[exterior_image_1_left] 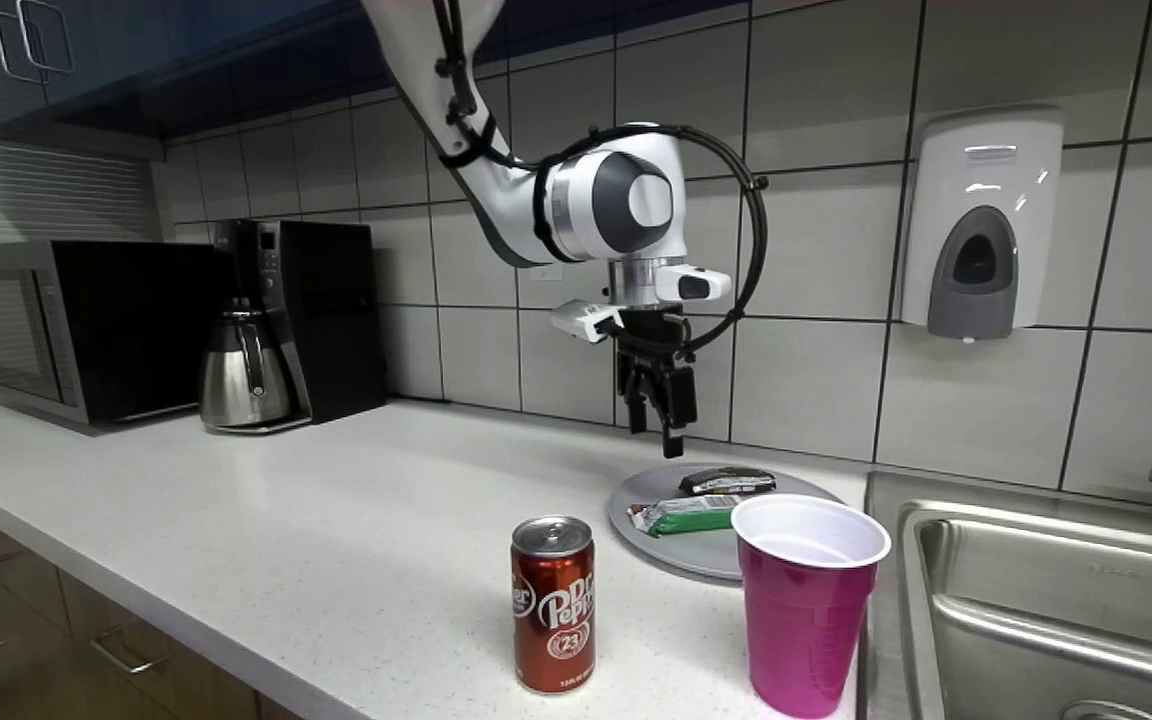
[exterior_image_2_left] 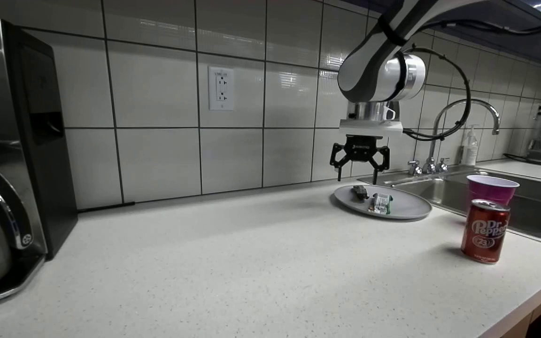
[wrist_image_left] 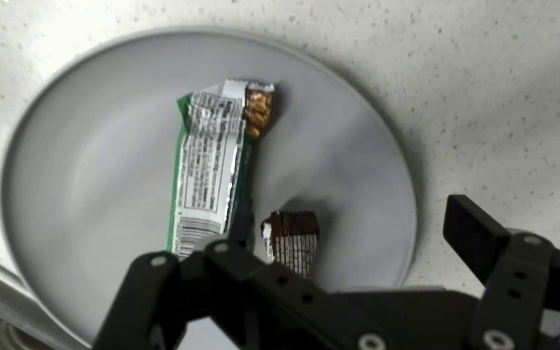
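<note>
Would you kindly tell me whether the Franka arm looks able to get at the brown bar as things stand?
Probably yes: the claw hangs open and empty above the plate, nothing visible lies on the brown bar, and the green bar lies only beside it.

green-white bar (wrist_image_left: pixel 206 165) beside brown bar (wrist_image_left: pixel 294 238) on plate (wrist_image_left: pixel 90 146)

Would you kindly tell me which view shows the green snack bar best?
The wrist view: the green snack bar appears large from above, its barcode visible, though its lower end is hidden. In both exterior views it looks much smaller on the plate.
</note>
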You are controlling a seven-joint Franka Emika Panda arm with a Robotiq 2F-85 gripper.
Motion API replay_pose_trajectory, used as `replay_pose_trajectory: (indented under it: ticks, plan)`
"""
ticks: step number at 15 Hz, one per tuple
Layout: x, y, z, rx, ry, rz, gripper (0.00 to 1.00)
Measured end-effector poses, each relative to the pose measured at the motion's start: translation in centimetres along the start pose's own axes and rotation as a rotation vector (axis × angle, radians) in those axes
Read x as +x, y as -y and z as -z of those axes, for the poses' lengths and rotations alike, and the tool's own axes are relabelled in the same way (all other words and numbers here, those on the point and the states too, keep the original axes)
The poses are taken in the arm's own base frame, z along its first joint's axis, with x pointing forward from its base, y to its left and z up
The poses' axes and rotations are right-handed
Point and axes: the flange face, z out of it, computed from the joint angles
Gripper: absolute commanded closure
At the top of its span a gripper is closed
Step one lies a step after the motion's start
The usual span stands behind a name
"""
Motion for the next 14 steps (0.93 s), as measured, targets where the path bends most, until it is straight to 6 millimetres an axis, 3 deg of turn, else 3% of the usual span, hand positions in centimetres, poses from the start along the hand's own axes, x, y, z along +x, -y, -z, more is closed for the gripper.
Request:
replay_pose_trajectory:
  ticks: [8,14]
  plan:
    - [-7.5,-0.5,1.7,0.001,0.038,-0.003,0.0]
    - [-12.0,-1.4,2.8,-0.019,0.033,0.015,0.0]
